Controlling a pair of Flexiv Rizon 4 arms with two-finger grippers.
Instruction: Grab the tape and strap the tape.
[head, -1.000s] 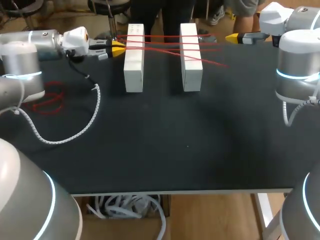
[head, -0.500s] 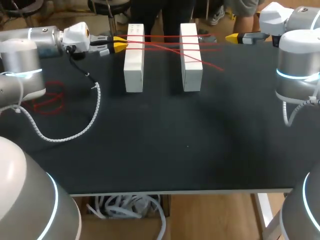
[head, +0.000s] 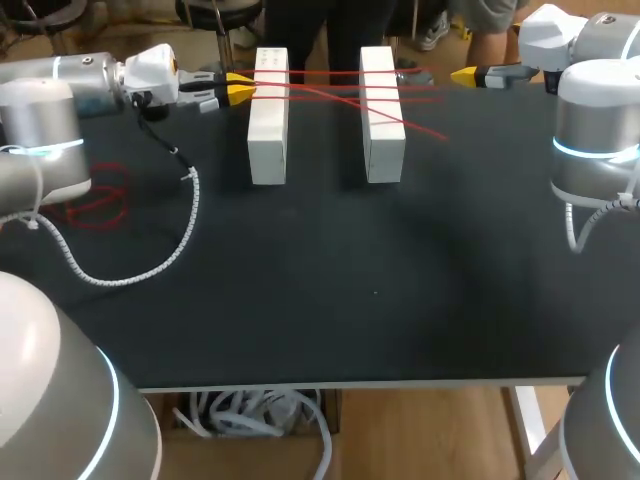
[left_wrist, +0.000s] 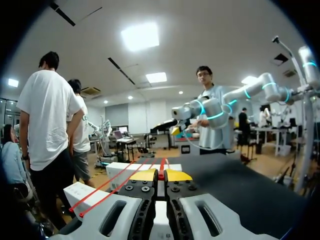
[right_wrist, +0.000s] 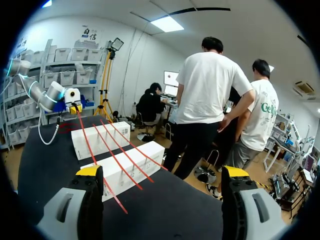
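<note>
Two white blocks, the left one (head: 268, 115) and the right one (head: 382, 112), stand side by side at the table's far edge. Several red tape strands (head: 330, 78) lie across their tops. My left gripper (head: 238, 92) hovers just left of the left block, shut on the end of one red strand (head: 345, 103) that runs slantwise over both blocks to a free end at the right. The left wrist view shows the yellow tips (left_wrist: 161, 175) pinching that tape. My right gripper (head: 465, 75) hangs open to the right of the blocks, empty (right_wrist: 162, 172), with the blocks (right_wrist: 122, 167) ahead of it.
A loose tangle of red tape (head: 100, 197) lies on the black table (head: 380, 290) at the left. A white coiled cable (head: 150, 262) from my left arm loops over the table beside it.
My left gripper has shifted slightly toward the far edge with the strand in it, and the strand's free end has slid a little to the left. The right arm has stayed still.
</note>
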